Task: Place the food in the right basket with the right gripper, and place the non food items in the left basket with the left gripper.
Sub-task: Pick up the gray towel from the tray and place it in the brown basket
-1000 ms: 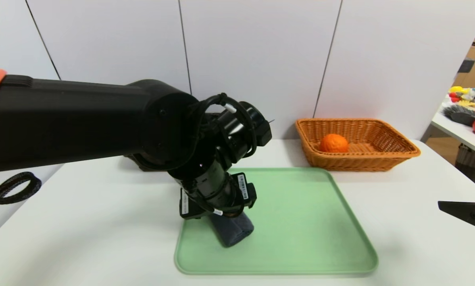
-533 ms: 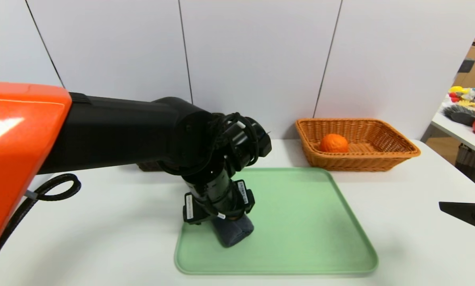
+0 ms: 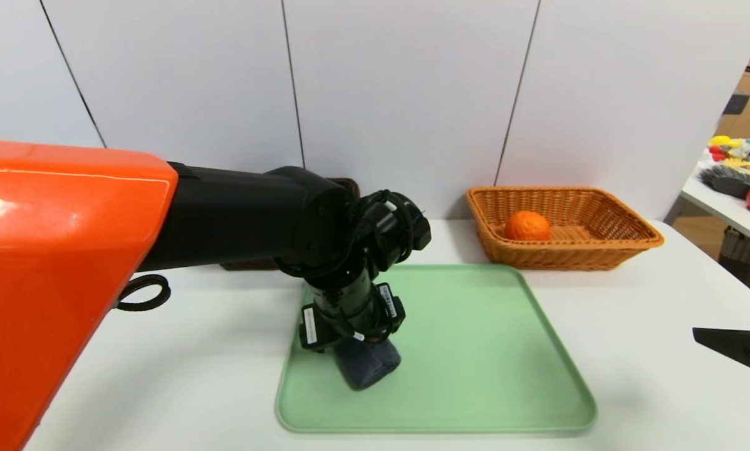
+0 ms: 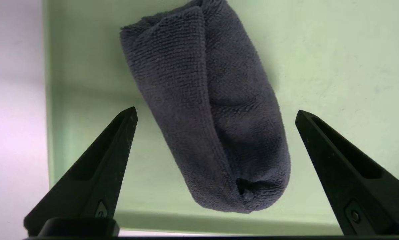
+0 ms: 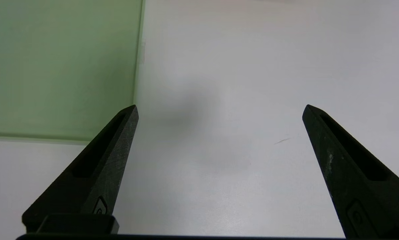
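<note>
While its pointed fingers stand spread wide, the black left tool hangs over the rolled dark grey-blue cloth, one finger on each side and neither touching it. The cloth lies near the left edge of the pale green plastic tray on the white table. A sliver of the dark brown wicker basket shows behind the arm. Farther right, the round orange fruit sits inside the light orange-tan wicker basket. At far right, the black right tool hangs spread above bare table, holding nothing.
</note>
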{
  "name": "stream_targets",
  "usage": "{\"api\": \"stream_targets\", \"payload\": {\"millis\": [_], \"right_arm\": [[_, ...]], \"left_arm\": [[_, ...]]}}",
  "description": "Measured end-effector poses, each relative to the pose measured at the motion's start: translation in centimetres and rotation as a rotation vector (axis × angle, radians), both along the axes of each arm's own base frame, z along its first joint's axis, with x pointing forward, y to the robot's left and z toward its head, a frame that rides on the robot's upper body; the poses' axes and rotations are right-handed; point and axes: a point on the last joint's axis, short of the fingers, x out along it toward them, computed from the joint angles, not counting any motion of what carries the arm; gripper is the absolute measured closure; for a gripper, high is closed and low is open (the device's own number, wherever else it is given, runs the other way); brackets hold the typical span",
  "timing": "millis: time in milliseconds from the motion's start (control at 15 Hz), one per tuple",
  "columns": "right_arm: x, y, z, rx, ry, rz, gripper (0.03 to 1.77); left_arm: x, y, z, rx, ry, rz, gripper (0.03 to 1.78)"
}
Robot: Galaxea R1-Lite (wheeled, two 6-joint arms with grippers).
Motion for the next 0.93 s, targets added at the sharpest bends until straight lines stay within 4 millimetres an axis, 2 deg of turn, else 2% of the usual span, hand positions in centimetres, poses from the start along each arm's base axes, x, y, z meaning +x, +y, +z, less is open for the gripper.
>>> {"api": "stream_targets", "payload": {"millis": [533,733,933], "right_arm": [[0.0,0.0,-0.1,0.006,0.002,0.007,0.1],[0.0,0.0,-0.1,0.005,0.003,0.005,0.1],[0.0,0.0,-0.1,0.005,0.003,0.005,0.1]], "left_arm": [[0.5,-0.5,-1.0,0.018,0.013,-0.003,0.15],[0.6,-0.7,-1.3,0.024,0.017,-0.004,0.66],[0.7,-0.7,-1.4,0.026,0.018,-0.004,0.98]]}}
